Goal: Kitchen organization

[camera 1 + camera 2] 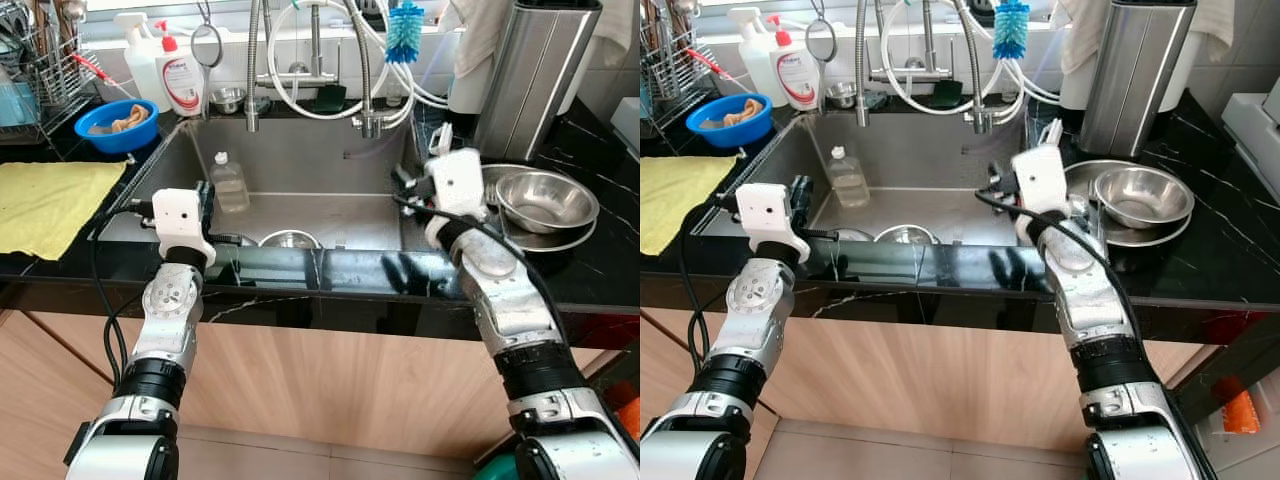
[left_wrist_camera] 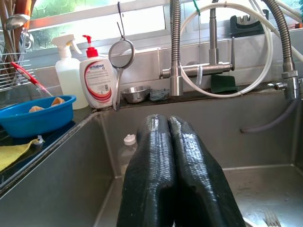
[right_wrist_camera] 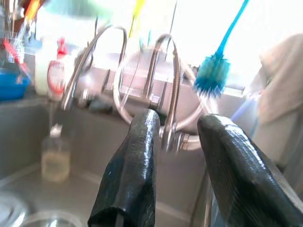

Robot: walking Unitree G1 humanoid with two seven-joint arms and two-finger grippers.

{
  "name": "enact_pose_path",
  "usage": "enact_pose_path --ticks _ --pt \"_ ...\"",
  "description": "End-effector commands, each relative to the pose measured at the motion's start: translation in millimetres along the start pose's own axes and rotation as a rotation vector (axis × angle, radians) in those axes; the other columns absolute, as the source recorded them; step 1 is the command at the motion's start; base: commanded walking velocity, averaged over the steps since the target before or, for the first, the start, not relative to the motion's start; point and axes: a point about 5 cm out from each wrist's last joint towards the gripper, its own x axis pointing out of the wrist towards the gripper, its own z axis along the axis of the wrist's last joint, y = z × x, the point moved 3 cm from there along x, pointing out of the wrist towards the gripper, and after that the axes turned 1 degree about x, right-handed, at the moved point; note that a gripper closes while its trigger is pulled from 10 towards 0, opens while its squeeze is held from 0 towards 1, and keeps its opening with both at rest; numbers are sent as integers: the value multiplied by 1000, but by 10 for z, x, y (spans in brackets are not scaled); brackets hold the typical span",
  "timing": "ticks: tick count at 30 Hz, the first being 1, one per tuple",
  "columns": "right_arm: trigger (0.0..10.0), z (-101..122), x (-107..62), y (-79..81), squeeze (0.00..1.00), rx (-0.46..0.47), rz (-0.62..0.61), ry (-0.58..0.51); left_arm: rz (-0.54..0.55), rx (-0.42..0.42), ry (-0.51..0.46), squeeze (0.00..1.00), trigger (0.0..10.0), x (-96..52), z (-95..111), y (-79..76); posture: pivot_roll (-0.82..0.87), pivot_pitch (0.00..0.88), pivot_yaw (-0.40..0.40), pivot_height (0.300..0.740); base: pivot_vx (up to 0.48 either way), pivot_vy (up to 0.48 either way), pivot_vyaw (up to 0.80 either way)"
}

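Note:
My left gripper (image 2: 168,119) is shut with nothing between its fingers and hovers at the sink's near left corner (image 1: 204,200). A clear plastic bottle (image 1: 228,182) with a white cap stands in the steel sink (image 1: 320,150), just beyond that gripper. A steel bowl (image 1: 290,240) lies in the sink by the near wall. My right gripper (image 3: 177,125) is open and empty, held over the sink's right edge (image 1: 408,186) and pointing toward the faucet hoses (image 3: 168,90). Stacked steel bowls (image 1: 545,200) sit on the black counter right of that gripper.
A blue bowl (image 1: 115,125) and a yellow cloth (image 1: 50,200) lie on the left counter beside a dish rack (image 1: 35,75). Soap bottles (image 1: 178,70), a hanging strainer (image 1: 207,45) and a blue brush (image 1: 404,30) line the back. A tall steel container (image 1: 530,75) stands at the back right.

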Motion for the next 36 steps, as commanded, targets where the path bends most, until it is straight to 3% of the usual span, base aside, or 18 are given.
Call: enact_pose_path --ticks 1,5,6,8,9,11,12,17,18,21,27,28,36 --pt "10000 122 -95 15 0 -29 -39 -66 -5 19 -5 0 10000 -10 9 34 -33 0 66 740 0 0 0" --pt "10000 184 -267 23 0 -31 -88 -117 -5 18 -3 0 10000 -18 4 33 -33 0 65 740 0 0 0" --pt "10000 190 -379 -12 0 -29 -131 -134 -6 19 -3 0 10000 -23 -1 29 -32 0 62 740 0 0 0" --pt "10000 192 -405 -21 0 -31 -141 -138 -7 19 -3 0 10000 -25 -1 27 -32 0 62 740 0 0 0" --pt "10000 163 -565 -109 0 -15 -219 -134 -6 18 0 0 10000 -28 -7 32 -36 0 63 740 0 0 0" --pt "10000 151 -639 -144 0 -13 -245 -130 -6 18 1 0 10000 -29 -10 32 -41 0 66 740 0 0 0" --pt "10000 149 -775 -204 1000 -22 -276 -127 -10 17 4 0 10000 -29 -16 23 -51 0 72 740 0 0 0" --pt "10000 176 -915 -277 1000 -33 -315 -132 -15 16 7 0 10000 -30 -22 9 -56 0 76 740 0 0 0" --pt "10000 158 -1072 -355 1000 -58 -372 -114 -19 14 9 0 10000 -32 -26 2 -61 0 78 740 0 0 0" --pt "10000 138 -1183 -395 1000 -65 -415 -93 -20 13 10 0 10000 -32 -26 3 -61 0 79 740 0 0 0" --pt "10000 -44 -1425 -321 1000 -60 -422 -2 -25 12 16 0 10000 -43 -42 -8 -67 0 82 740 0 0 0" --pt "10000 -138 -1475 -317 0 -36 -432 40 -28 11 17 0 10000 -44 -45 -20 -71 0 84 740 0 0 0" --pt "10000 -304 -1459 -328 0 -10 -398 106 -32 6 16 0 10000 -41 -41 -40 -67 0 83 740 0 0 0"
